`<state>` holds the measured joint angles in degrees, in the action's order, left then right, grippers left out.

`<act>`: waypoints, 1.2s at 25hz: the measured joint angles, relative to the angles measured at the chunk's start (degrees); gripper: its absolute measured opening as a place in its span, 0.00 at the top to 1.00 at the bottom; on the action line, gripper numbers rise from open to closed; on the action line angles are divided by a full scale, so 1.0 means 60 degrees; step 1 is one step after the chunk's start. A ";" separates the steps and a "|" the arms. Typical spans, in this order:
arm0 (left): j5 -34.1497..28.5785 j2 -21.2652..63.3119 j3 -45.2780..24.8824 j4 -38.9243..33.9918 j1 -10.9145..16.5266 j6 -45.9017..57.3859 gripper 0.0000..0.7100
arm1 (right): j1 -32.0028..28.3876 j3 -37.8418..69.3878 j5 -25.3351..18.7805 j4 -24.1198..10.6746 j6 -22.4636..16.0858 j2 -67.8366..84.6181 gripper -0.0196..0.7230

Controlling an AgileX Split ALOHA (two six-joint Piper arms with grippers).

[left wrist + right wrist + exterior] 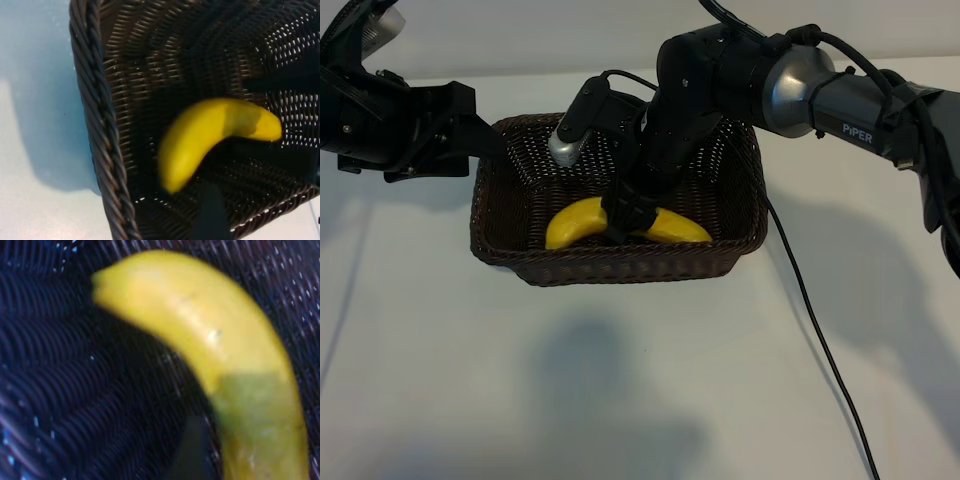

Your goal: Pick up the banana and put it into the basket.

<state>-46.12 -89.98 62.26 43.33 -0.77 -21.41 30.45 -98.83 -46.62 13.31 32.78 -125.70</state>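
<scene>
A: White table top (620,400) and a pale wall behind, nothing more around the rig. Where is the fruit now?

B: The curved, smooth, bright-yellow banana (582,221) lies on the floor of the rectangular dark-brown woven wicker basket (620,268), directly under the right gripper (620,215). The black fingers of this pincer stand on both sides of its middle.

A: Does the pincer hold it?

B: No, it is letting go. The fingers are around the middle of the fruit, but they are already loose. I judge the placing is almost finished, because the fruit rests on the weave.

A: And the other arm?

B: The left gripper (480,140) hangs beside the basket rim, on the far side of the basket from the right arm's base, with its fingers spread and nothing between them.

A: How will the fruit handle, in your opinion?

B: I think it is light and a little soft, with a smooth skin that can slip. The middle, across the thick part, is the best place to take it, with gentle pressure so that it does not bruise or turn.
</scene>
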 joint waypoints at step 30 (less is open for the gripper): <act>-0.0029 0.0000 0.0000 0.0000 0.0000 -0.0146 0.23 | -0.0526 -0.0157 -0.1297 -0.1937 -0.2837 0.1275 0.12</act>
<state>-46.29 -89.98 62.26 43.33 -0.77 -22.28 27.30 -99.78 -54.40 1.69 15.76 -118.05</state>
